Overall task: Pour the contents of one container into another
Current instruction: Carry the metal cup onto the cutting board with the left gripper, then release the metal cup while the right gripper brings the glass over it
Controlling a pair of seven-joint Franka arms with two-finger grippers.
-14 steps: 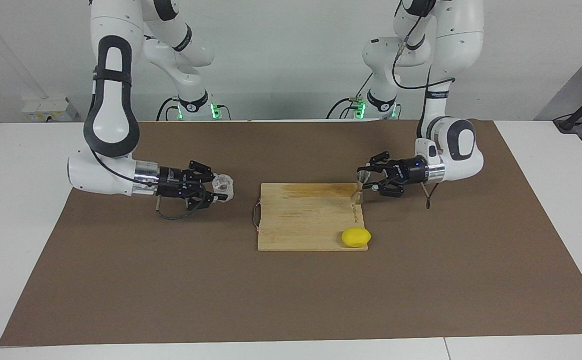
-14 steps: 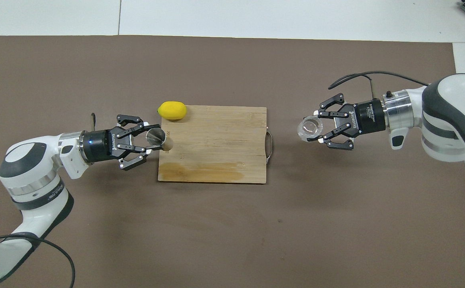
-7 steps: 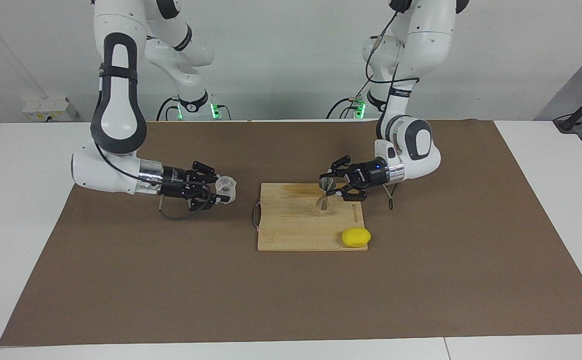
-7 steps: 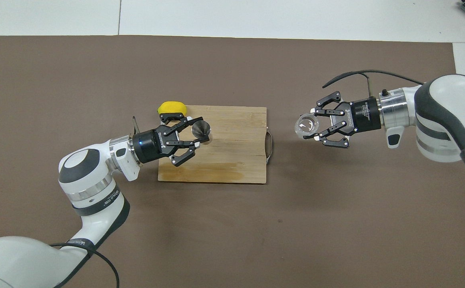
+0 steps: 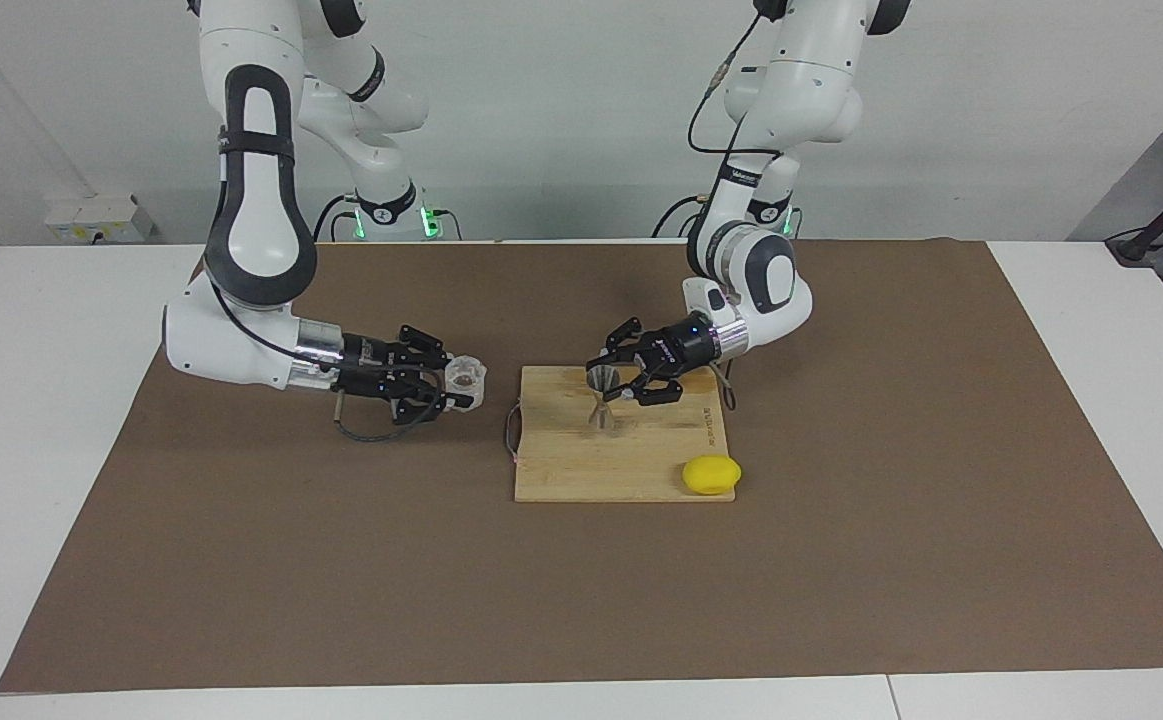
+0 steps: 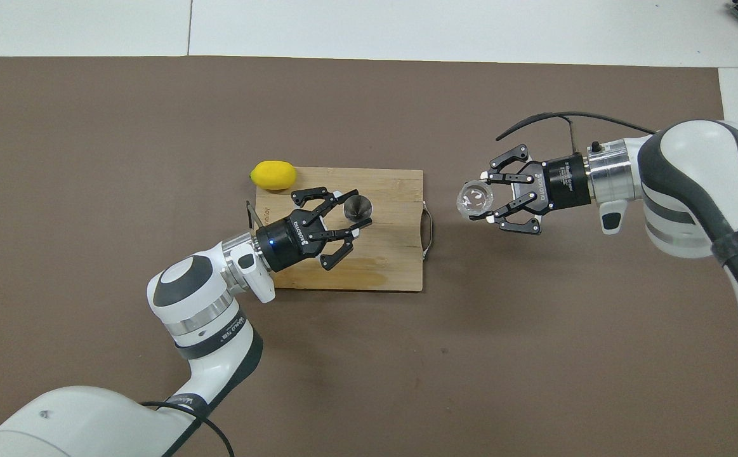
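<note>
one jigger [image 5: 601, 399] gripped by left tool [image 5: 613, 385], one glass cup [image 5: 465, 378] gripped by right tool [image 5: 459, 388], one lemon [image 5: 711, 475].

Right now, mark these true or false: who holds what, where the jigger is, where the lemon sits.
1. The left pincer is shut on the metal jigger. True.
2. The jigger is over the bare brown mat. False: it is upright over the wooden cutting board.
3. The right pincer holds the clear glass cup. True.
4. The cup is over the board. False: it is over the brown mat, beside the board's handle end.
5. The lemon lies in the cup. False: it sits at the board's corner.
</note>
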